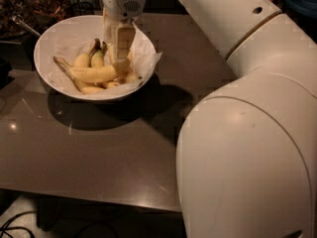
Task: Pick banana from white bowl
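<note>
Found gripper (122, 63) low in white bowl (40, 46), upper left of frame, at right end of banana (94, 74); cannot tell grip state. Judged light, soft, bruisable, slick-skinned: best taken mid-body, gently.

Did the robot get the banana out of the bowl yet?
Not yet. Done: the gripper is down inside the wide white paper-lined bowl, at the right end of the long curved yellow banana. In hand: the grip, though its state cannot be told. Left: lifting it out; it lies among the shorter bananas.
</note>
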`<action>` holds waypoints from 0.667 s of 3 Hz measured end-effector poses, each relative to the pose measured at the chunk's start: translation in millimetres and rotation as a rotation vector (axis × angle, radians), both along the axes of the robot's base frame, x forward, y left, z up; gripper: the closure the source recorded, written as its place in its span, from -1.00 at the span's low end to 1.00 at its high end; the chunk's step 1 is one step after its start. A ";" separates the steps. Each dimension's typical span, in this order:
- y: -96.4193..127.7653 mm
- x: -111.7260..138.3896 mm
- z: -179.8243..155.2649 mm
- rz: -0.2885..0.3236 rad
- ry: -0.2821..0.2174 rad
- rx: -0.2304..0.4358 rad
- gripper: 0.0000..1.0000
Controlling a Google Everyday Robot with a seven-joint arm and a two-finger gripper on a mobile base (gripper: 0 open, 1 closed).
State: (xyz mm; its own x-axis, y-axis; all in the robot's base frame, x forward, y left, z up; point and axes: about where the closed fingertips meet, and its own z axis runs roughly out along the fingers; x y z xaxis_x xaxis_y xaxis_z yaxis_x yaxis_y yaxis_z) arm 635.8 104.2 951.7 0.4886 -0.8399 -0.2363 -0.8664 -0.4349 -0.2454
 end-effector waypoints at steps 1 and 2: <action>0.0 1.2 2.3 0.006 -0.015 -0.007 -1.00; 2.1 2.1 3.1 0.012 -0.031 -0.026 -1.00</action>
